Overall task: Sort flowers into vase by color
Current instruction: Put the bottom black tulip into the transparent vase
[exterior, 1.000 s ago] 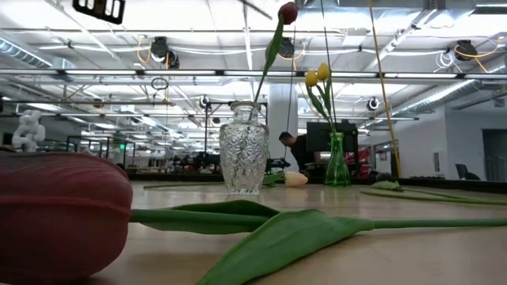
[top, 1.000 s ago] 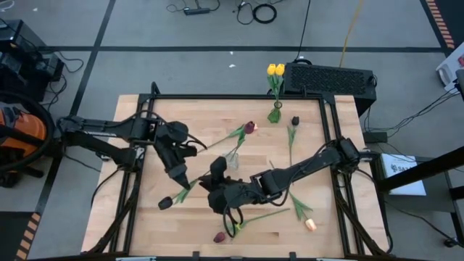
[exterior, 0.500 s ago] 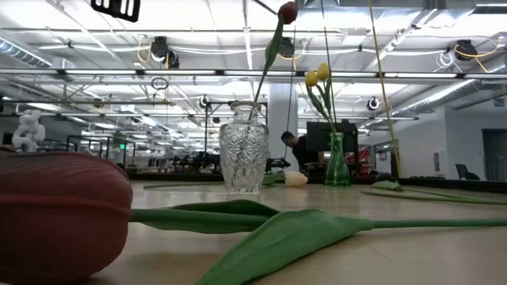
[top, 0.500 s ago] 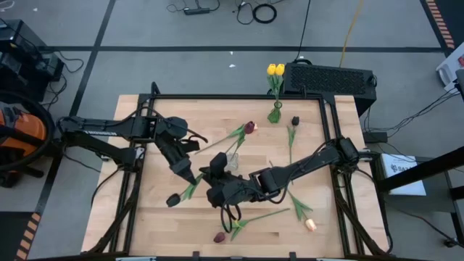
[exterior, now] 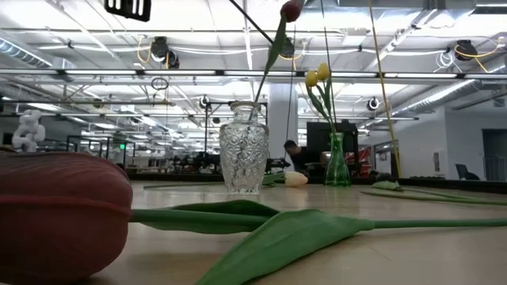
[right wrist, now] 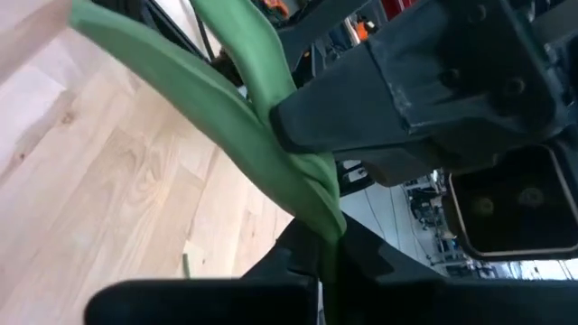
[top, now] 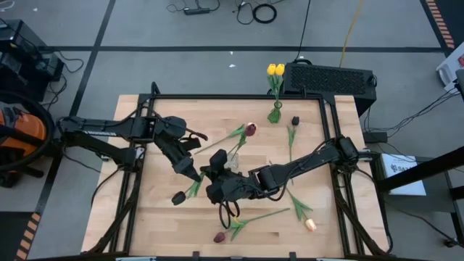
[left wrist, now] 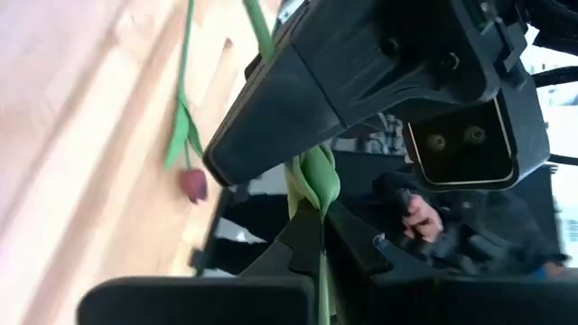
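Observation:
A dark-headed tulip with a green stem is held between both grippers above the table's middle. My left gripper is shut on its stem. My right gripper is shut on the same stem just to the right. A cut-glass vase holds one maroon tulip. A green vase at the far edge holds two yellow tulips. In the low view the glass vase and the green vase stand upright. My left gripper pinches the tulip's stem at a folded leaf between its two fingers, which lie across the stem. The dark head hangs out toward the table's near left, clear of the wood. My right gripper pinches the same stem at the leaf, close against the left gripper and facing it. The long leaf runs out past its fingers.
Loose tulips lie on the table. A maroon one is at the near edge, with its head huge in the low view. A peach one lies near right. A dark one lies beside the green vase. A black box stands beyond the far edge.
My left gripper has moved toward the table's right, closing in on the right gripper. The right gripper has shifted slightly toward the far edge. The held tulip has travelled with them, its dark head moving right and a little farther from the near edge.

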You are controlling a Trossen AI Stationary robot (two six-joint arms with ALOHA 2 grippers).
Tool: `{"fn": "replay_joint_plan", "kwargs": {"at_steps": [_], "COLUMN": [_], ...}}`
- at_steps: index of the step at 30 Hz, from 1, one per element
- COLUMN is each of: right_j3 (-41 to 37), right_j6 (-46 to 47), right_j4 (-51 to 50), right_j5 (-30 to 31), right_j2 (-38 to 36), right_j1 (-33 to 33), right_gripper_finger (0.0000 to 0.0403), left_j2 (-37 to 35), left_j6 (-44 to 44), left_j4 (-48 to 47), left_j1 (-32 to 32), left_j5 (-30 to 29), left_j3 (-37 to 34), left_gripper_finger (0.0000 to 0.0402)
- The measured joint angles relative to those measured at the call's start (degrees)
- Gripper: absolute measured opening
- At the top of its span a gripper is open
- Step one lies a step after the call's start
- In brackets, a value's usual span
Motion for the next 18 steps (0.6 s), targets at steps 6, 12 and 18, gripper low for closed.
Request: {"fn": "replay_joint_plan", "kwargs": {"at_steps": [6, 12, 18], "right_j3": [-0.09, -0.09, -0.09], "right_j6": [0.80, 3.24, 6.74], "right_j4": [-0.33, 0.14, -0.72], "right_j5": [0.51, -0.24, -0.32], "right_j2": [0.11, 0.13, 0.13], "right_j1": [-0.09, -0.28, -0.24], "right_gripper_finger": [0.0002, 0.0001, 0.0001], "left_j2": [-0.05, -0.03, 0.03], "left_j6": [3.05, 9.84, 16.55], "left_j4": [-0.18, 0.17, 0.00], "left_j1": [-0.04, 0.00, 0.15], "left_j5": [-4.37, -5.49, -5.56], "left_j3": [0.00, 0.00, 0.00], "left_gripper_finger": [0.0044, 0.0078, 0.0109]}}
